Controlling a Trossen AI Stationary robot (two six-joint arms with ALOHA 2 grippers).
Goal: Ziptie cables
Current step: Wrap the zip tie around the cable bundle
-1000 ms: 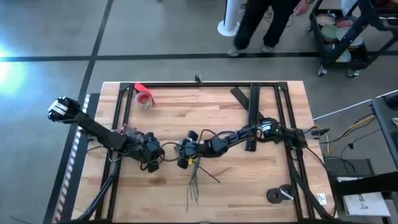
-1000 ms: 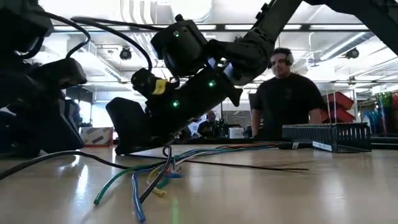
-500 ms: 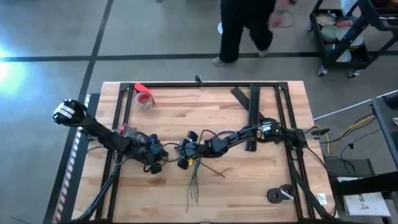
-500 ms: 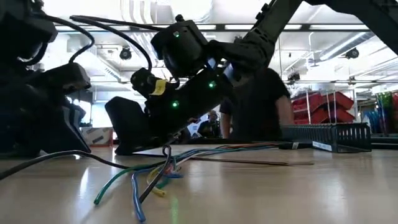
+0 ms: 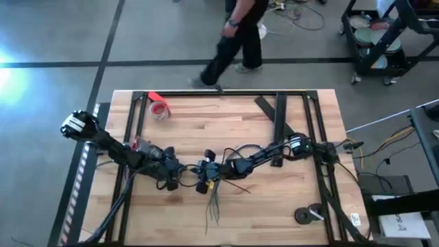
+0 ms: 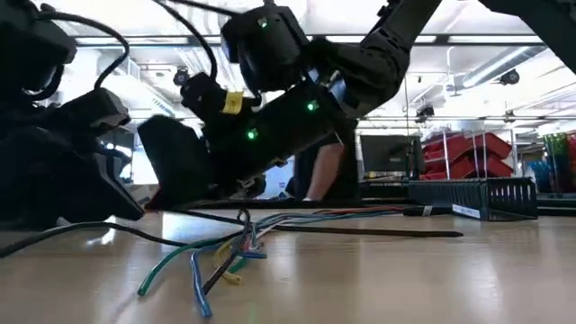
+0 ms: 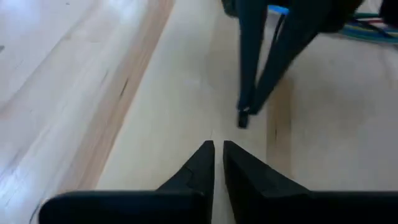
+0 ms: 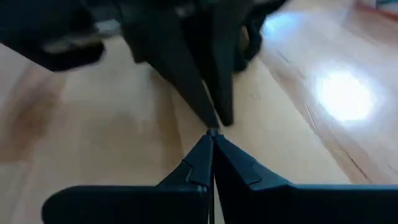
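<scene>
The cables (image 5: 214, 202) fan out low centre in the high view, bunched end under the right gripper (image 5: 203, 182); ziptie (image 6: 360, 231) lies flat right of centre in the low view, not yet around them; we read its fingers as pinched together, on what we cannot tell; left gripper (image 5: 173, 180) just beside, nearly closed, empty; we judge we're mid-threading; next we need the ziptie's tip fed round the bundle.

Both arms were matte black with loose black cables looping off them. The right arm (image 6: 297, 99) had small green lights and a yellow band, and the left arm (image 5: 77, 125) had a white-striped joint.
</scene>
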